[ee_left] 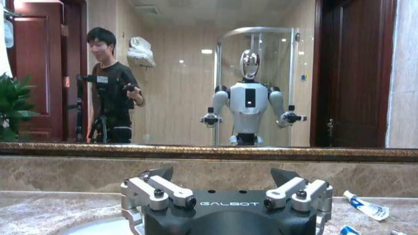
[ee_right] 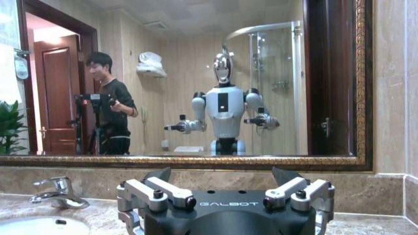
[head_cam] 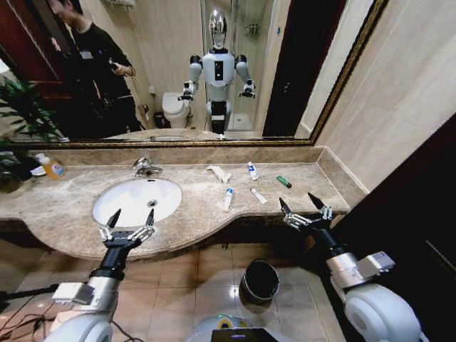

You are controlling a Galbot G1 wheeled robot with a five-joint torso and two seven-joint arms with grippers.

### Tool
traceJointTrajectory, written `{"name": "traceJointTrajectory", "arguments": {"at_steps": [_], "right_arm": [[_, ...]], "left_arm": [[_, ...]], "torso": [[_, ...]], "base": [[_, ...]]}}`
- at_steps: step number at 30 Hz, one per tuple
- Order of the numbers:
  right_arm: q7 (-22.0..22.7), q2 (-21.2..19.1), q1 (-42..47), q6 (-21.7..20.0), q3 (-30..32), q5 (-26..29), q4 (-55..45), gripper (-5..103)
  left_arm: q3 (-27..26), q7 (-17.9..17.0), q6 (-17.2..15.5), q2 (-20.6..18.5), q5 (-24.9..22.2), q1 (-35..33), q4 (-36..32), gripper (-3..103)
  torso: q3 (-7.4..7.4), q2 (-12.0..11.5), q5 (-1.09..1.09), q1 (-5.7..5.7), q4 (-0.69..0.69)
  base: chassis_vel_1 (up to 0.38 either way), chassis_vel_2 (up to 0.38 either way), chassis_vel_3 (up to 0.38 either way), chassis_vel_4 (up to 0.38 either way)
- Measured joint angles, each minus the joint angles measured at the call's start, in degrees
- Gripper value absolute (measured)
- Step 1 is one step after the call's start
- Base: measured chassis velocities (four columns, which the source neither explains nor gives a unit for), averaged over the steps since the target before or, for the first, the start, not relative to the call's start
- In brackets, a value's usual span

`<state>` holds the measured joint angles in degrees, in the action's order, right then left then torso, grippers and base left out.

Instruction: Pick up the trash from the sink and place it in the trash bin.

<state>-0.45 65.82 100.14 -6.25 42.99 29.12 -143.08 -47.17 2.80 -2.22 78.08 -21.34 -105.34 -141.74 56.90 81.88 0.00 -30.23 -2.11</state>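
Now | both grippers empty, jaws spread: left gripper over the sink front rim, right gripper at counter edge | trash lies on the countertop right of the basin, none inside | trash bin on floor below | use your right arm; approach a tube from above, jaws across its width.
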Motion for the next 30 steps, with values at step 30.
{"name": "traceJointTrajectory", "arguments": {"at_steps": [30], "right_arm": [[-0.58,3.31,-9.03,2.04,-5.88,-6.46,12.81,100]], "left_arm": [[0.00,0.00,0.00,0.00,0.00,0.00,0.00,100]], "torso": [[0.00,0.00,0.00,0.00,0.00]], "base": [[0.000,0.000,0.000,0.000]]}}
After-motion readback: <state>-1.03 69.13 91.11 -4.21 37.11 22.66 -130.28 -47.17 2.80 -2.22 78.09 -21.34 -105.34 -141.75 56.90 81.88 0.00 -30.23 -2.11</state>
